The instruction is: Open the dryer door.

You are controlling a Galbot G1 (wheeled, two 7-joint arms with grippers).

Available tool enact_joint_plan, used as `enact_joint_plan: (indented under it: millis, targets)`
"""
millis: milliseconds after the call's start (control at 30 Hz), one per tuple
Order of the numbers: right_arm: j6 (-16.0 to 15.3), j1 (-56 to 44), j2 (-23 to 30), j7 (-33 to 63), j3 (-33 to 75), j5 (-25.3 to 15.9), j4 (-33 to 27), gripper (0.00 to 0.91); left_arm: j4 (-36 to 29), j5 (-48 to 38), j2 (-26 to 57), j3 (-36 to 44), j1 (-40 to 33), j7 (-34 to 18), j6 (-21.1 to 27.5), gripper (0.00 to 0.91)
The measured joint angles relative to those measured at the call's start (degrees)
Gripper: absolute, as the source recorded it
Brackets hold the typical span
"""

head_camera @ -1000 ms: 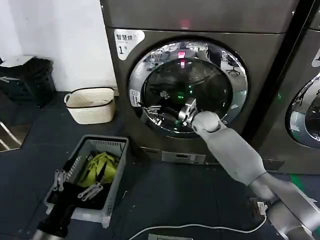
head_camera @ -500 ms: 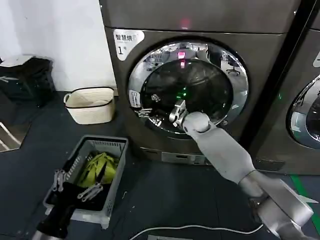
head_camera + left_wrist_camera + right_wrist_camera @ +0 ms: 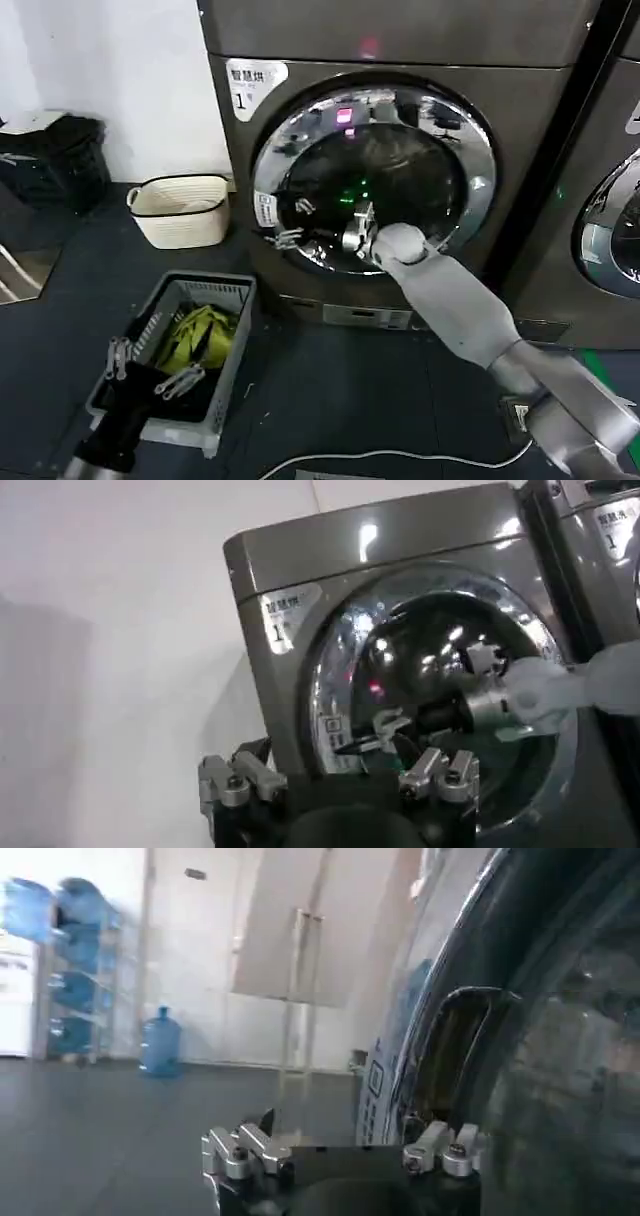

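Note:
The dryer (image 3: 400, 40) is a dark grey machine with a "1" sticker and a red light. Its round dryer door (image 3: 470, 150) has a chrome ring around dark glass. The door's left edge stands slightly out from the front. My right gripper (image 3: 290, 232) reaches across the glass to that left edge, fingers spread. In the right wrist view the right gripper (image 3: 340, 1148) is open beside the door's handle recess (image 3: 460, 1048), one finger (image 3: 445, 1148) close to the ring. My left gripper (image 3: 150, 370) hangs open and empty over a crate, facing the dryer (image 3: 300, 570).
A grey crate (image 3: 235, 290) with yellow-green cloth sits on the floor at front left. A cream basket (image 3: 180, 215) stands by the dryer's left corner. A second grey machine (image 3: 610, 220) is on the right. A white cable (image 3: 380, 455) lies on the floor.
My right gripper moved a little left at the door's left edge. The door's ring and its reflections shifted slightly left and outward. The left arm stayed put.

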Motion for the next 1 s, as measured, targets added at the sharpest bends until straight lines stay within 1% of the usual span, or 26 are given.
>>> enact_joint_plan:
  millis: [233, 500, 633, 867, 933, 1000]
  targets:
    - [-1.8, -1.1, -5.2, -4.7, -0.5, 3.3, 6.2, 0.907, 2.7, -4.9, 2.2, -2.4, -2.6, 1.4, 1.3, 0.907]
    - [-2.7, -3.0, -11.6, -9.5, 0.0, 5.1, 15.1, 0.907, 7.5, -9.3, 6.9, -3.6, -7.0, 1.8, 3.4, 0.907]
    - [-2.9, -4.5, -14.3, -11.2, 1.3, 5.6, 19.4, 0.907, 9.9, -10.5, 9.9, -2.8, -10.1, 1.4, 4.9, 0.907]
    - [-3.0, -8.3, -18.9, -14.4, 4.0, 6.2, 26.0, 0.907, 14.1, -11.2, 15.5, -1.4, -15.9, 0.8, 5.2, 0.907]
    - [-2.9, -9.6, -20.1, -15.6, 5.1, 6.3, 27.3, 0.907, 15.5, -11.4, 16.7, -0.7, -17.6, 0.8, 5.3, 0.907]
    - [-2.3, -11.2, -21.3, -18.4, 6.6, 7.4, 28.0, 0.907, 16.8, -11.5, 17.8, 0.0, -19.2, 0.8, 5.4, 0.907]
